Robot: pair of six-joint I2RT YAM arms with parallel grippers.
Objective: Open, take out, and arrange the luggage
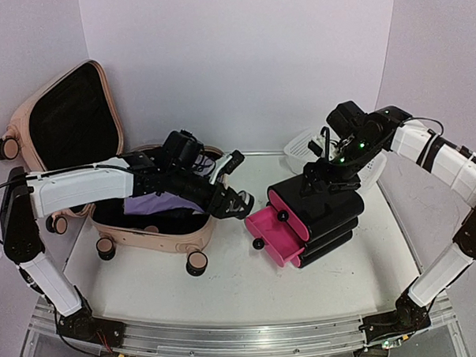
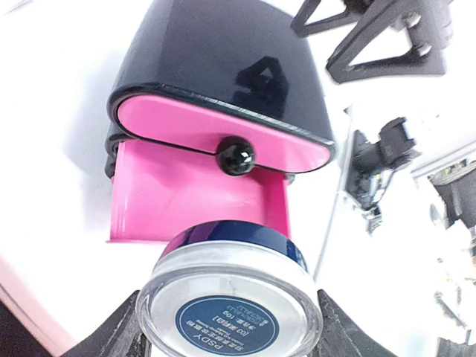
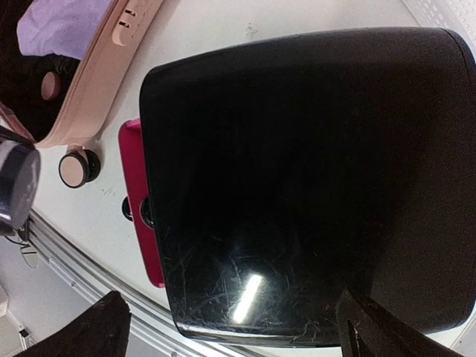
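Luggage (image 1: 146, 238) open, just beside left pincer (image 1: 240, 200) clamped on jar (image 2: 230, 312) — right pincer (image 3: 242, 327) spread apart

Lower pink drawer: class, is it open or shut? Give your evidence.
Open. The lower pink drawer juts out of the black box, its inside showing, while the upper drawer sits flush.

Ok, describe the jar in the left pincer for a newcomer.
Find the open pink luggage at the table's left. The left pincer reaches from it toward the black drawer box. It grips the jar: round, clear body, navy label, unlike anything nearby.
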